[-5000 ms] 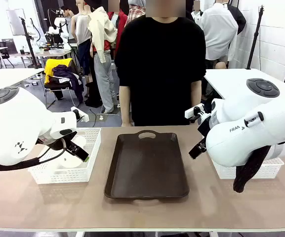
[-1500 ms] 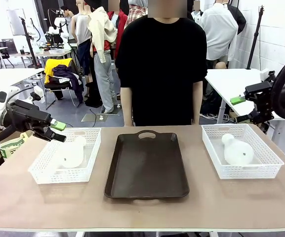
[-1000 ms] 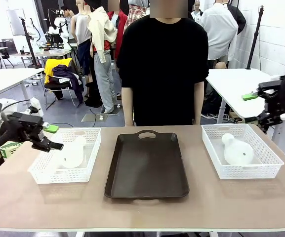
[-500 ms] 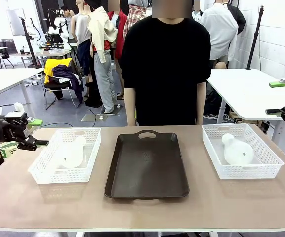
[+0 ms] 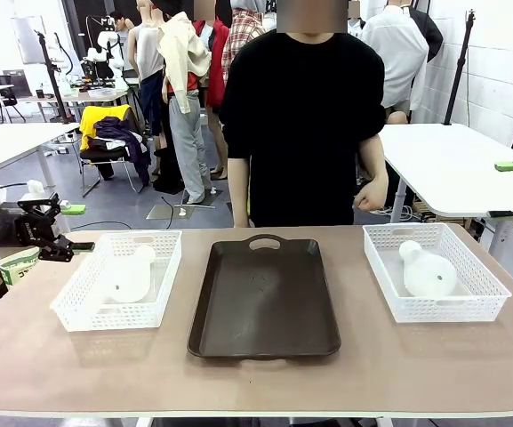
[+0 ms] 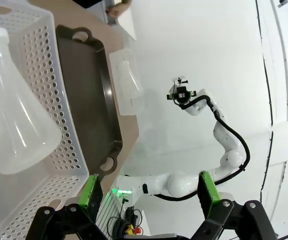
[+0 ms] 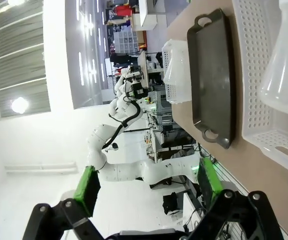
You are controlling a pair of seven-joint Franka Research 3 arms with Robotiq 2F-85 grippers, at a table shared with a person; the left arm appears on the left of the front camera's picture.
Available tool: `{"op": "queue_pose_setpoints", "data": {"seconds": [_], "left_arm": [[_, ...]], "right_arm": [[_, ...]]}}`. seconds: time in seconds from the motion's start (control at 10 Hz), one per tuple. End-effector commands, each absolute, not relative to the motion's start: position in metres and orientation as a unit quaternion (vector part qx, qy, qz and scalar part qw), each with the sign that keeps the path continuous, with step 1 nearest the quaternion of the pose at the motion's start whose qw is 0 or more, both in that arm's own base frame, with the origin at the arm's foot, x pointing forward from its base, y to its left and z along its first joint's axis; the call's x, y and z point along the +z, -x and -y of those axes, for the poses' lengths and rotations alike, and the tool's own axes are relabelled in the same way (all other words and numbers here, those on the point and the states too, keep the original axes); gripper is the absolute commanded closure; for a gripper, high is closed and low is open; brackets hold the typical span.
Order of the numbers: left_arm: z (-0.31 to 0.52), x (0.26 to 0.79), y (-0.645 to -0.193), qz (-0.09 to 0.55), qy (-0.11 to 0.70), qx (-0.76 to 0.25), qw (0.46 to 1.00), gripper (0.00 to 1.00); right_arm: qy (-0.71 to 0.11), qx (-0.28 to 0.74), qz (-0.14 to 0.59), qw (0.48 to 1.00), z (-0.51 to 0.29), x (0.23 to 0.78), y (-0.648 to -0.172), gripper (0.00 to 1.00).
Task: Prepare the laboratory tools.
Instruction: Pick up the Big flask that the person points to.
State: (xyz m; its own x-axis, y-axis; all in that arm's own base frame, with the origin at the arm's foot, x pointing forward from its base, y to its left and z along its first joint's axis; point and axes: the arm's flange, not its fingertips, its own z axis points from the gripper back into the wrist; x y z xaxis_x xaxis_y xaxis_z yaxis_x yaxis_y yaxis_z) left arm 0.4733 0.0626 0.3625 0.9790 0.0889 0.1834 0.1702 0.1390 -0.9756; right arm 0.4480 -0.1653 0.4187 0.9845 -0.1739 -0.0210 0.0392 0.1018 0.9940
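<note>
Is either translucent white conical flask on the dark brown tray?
No, the left flask and the right flask lie in white mesh baskets beside the dark brown tray.

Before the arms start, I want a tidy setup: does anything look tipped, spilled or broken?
Both flasks lie on their sides: the left flask in the left basket, the right flask in the right basket. Nothing looks spilled or broken; the tray sits straight.

The place looks like a shared lab or workshop hall. A tan desk (image 5: pixel 416 365) stands among white desks (image 5: pixel 452 165), with a painted block wall (image 5: pixel 496 62), black stands (image 5: pixel 459 67), a clothes-heaped chair (image 5: pixel 105 142) and people (image 5: pixel 398 53) standing about.
</note>
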Motion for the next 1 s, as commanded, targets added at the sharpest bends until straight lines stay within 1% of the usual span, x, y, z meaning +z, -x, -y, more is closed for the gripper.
{"op": "queue_pose_setpoints", "data": {"seconds": [0.0,0.2,0.3,0.4,0.9], "left_arm": [[-0.0640,0.3732,-0.4830,0.109,0.659,-0.013,0.744,0.00],[-0.0634,0.3788,-0.4850,0.112,0.665,-0.014,0.738,0.00],[-0.0591,0.3804,-0.4856,0.109,0.674,-0.020,0.731,0.00],[-0.0648,0.3720,-0.4804,0.112,0.658,-0.027,0.744,0.00],[-0.0648,0.3720,-0.4804,0.112,0.658,-0.027,0.744,0.00]], "right_arm": [[-0.665,-0.047,0.043,0.744,0.1762,0.4155,-0.4533,0.00],[-0.649,-0.052,0.044,0.758,0.1743,0.4087,-0.4559,0.00],[-0.665,-0.064,0.046,0.743,0.1721,0.4132,-0.4511,0.00],[-0.665,-0.064,0.046,0.743,0.1721,0.4132,-0.4511,0.00],[-0.665,-0.064,0.046,0.743,0.1721,0.4132,-0.4511,0.00]]}}
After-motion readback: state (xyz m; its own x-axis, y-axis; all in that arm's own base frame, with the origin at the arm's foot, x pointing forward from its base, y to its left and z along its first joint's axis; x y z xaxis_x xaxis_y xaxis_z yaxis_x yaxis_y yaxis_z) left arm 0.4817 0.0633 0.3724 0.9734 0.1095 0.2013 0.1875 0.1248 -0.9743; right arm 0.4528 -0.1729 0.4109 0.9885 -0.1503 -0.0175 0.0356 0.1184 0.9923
